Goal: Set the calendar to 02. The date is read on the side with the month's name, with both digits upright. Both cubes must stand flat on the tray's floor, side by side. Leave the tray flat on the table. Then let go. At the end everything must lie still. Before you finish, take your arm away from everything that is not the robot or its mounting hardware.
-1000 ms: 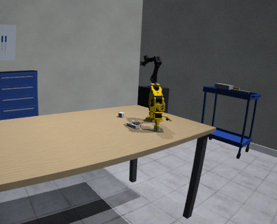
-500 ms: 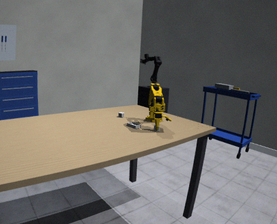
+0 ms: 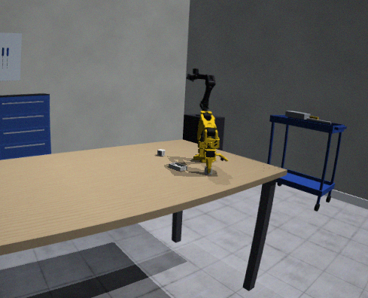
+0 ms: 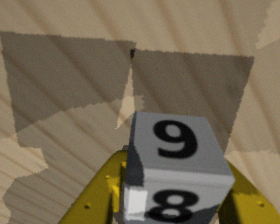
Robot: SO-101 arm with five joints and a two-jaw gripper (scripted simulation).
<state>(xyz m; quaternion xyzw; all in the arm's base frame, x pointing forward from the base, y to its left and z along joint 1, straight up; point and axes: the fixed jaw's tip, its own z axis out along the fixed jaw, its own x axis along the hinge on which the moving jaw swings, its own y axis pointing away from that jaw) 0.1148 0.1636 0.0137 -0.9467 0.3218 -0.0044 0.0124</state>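
My yellow gripper (image 3: 208,170) (image 4: 178,200) is shut on a grey number cube (image 4: 178,165) (image 3: 206,171). In the wrist view the cube shows a 9 on one face and an 8 on the face below it. In the exterior view the gripper points down and the cube is at or just above the table (image 3: 79,196), right of the small grey calendar tray (image 3: 177,166). A second grey cube (image 3: 161,152) stands on the table behind and to the left of the tray. The tray is not in the wrist view.
The arm's base stands near the table's far right edge. A blue trolley (image 3: 306,150) stands on the floor to the right, a blue drawer cabinet (image 3: 22,126) at the back left wall. A black arm (image 3: 205,88) stands behind the table.
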